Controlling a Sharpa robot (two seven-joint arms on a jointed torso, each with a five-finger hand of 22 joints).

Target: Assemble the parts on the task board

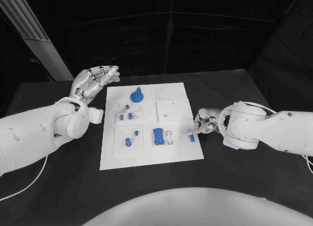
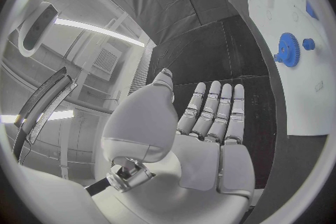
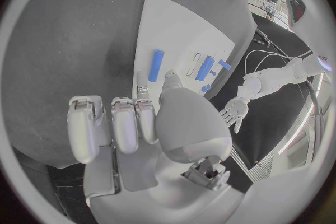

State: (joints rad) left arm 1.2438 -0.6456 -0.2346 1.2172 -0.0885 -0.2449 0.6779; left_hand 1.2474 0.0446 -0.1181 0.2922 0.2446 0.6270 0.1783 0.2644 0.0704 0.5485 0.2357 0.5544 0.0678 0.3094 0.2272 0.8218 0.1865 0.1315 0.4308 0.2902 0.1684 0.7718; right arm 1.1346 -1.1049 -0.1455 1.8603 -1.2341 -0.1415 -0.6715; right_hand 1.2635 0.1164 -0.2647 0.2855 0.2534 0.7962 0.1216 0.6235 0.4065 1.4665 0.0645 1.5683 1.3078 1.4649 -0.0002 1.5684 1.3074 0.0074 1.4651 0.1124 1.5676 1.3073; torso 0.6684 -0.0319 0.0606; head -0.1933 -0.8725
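One flat white task board [image 1: 151, 155] lies centre frame on the matte black desk [image 1: 251, 183]. It carries one toothed blue gear [image 1: 136, 96], upper middle. Left robot hand [image 1: 94, 80], upper left, spread, holding nothing. Right robot hand [image 1: 204, 123], at the board's right edge, pinches a small blue peg [image 1: 192, 138].
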